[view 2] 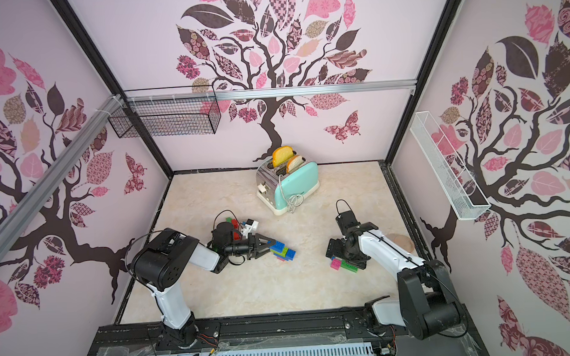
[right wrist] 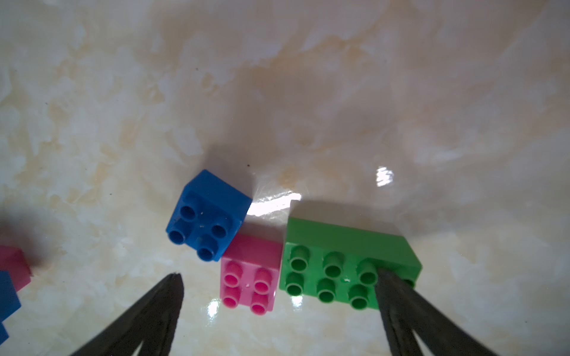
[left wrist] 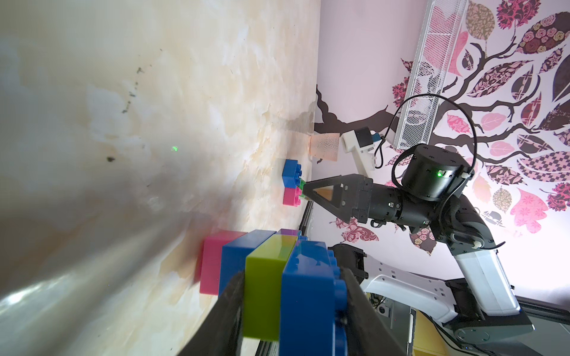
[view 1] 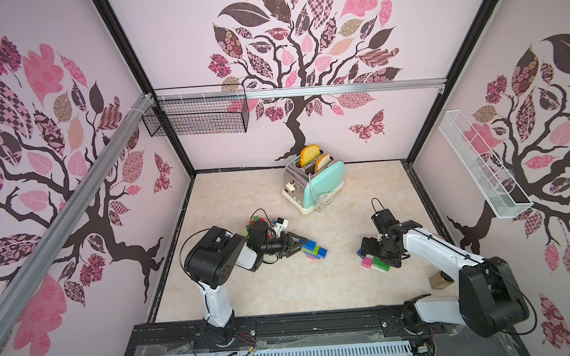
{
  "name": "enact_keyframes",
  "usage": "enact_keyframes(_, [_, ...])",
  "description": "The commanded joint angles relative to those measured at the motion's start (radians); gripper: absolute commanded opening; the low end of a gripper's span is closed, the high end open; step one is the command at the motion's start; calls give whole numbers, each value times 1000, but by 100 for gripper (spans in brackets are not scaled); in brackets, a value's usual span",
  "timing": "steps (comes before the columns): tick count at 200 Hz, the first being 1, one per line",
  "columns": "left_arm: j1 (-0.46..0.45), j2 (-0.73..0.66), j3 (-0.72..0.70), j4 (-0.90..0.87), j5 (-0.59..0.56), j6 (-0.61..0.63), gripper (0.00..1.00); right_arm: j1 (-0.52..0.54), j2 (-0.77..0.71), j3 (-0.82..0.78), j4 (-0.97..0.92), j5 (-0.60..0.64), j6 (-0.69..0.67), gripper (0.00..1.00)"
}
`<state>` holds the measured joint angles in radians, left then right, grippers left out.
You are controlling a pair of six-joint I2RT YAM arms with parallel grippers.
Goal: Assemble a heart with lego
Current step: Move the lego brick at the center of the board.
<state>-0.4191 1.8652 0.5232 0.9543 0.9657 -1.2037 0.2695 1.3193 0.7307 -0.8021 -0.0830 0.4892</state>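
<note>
Two arms are down at table level, both on the robot's side of the toaster. Left gripper is pinching the brick stack, which sits in front of the toaster, slightly toward the robot's left. In the left wrist view, the fingers clamp either side of the stack's lime and top blue layers. Below those is another blue layer, then pink at the bottom. The pink looks to be against the table, but I can't confirm contact. Right gripper is spread wide, pointing down over three loose bricks. They lie in front of the toaster, off to the robot's right and well apart from the stack. The right wrist view shows blue 2x2, pink 2x2 and green 2x4, all studs up. The pink one is between the other two, touching or just beside each. It also lies in the gap between the jaws. One fingertip overlaps the green brick's studs and the other is clear of the blue. Nothing is gripped on that side. A loose pile of red and green bricks sits in front of the toaster, further to the robot's left than the stack, partly hidden behind the left wrist. Two bread slices stand in the toaster's slots.
</note>
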Motion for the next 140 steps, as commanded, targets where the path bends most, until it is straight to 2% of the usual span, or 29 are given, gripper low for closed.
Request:
enact_keyframes(1, [-1, -20, 3, 4, 1, 13, 36, 4, 50, -22, 126, -111, 3, 100])
enact_keyframes(58, [-1, -39, 11, -34, -1, 31, 36, 121, 236, 184, 194, -124, 19, 100])
enact_keyframes(85, [-2, -53, 12, -55, -2, 42, 36, 135, 318, 270, 221, -128, 19, 99])
enact_keyframes(116, [-2, -47, 14, -51, -1, 38, 36, 135, 386, 404, 169, -72, -62, 99])
enact_keyframes(140, [-3, -50, 13, -51, -1, 39, 36, 139, 343, 465, 103, 3, -165, 100])
